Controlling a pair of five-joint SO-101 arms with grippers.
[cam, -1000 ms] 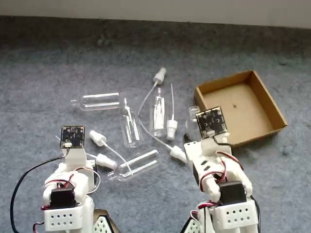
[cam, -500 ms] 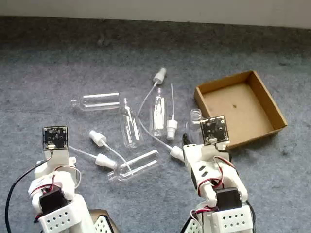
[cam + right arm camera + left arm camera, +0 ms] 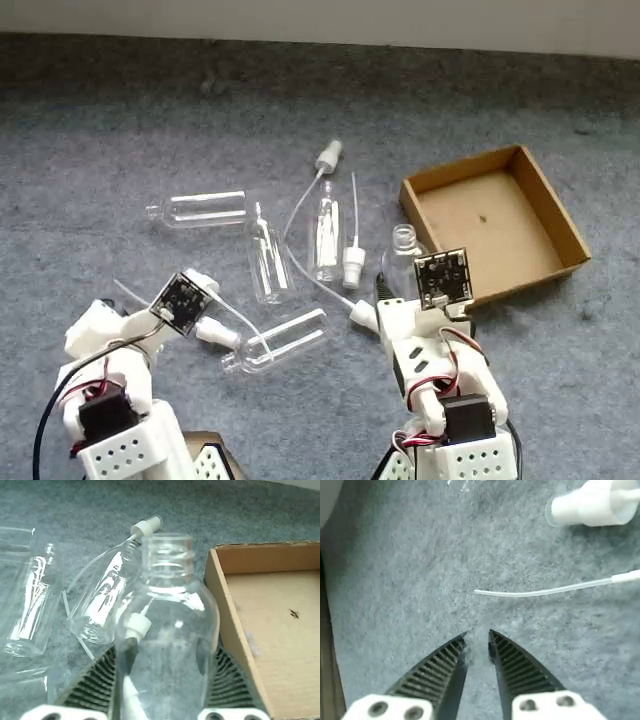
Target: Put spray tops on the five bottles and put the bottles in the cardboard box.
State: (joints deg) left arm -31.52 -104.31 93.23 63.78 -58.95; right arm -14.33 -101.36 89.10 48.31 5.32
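The cardboard box (image 3: 510, 240) is open from above; its walls block side entry. The upright bottle (image 3: 167, 595) in the right claw (image 3: 162, 665) stands just beside one wall. Lying bottles (image 3: 270, 262), spray tops (image 3: 354, 266) and tubes (image 3: 300, 205) crowd the counter (image 3: 100, 150) centre; one tube (image 3: 540, 591) crosses ahead of the left claw (image 3: 477, 635). The far strip offers free passage.

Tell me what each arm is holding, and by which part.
The right tool grips an uncapped clear bottle by its body, below the shoulder. The left tool holds nothing.
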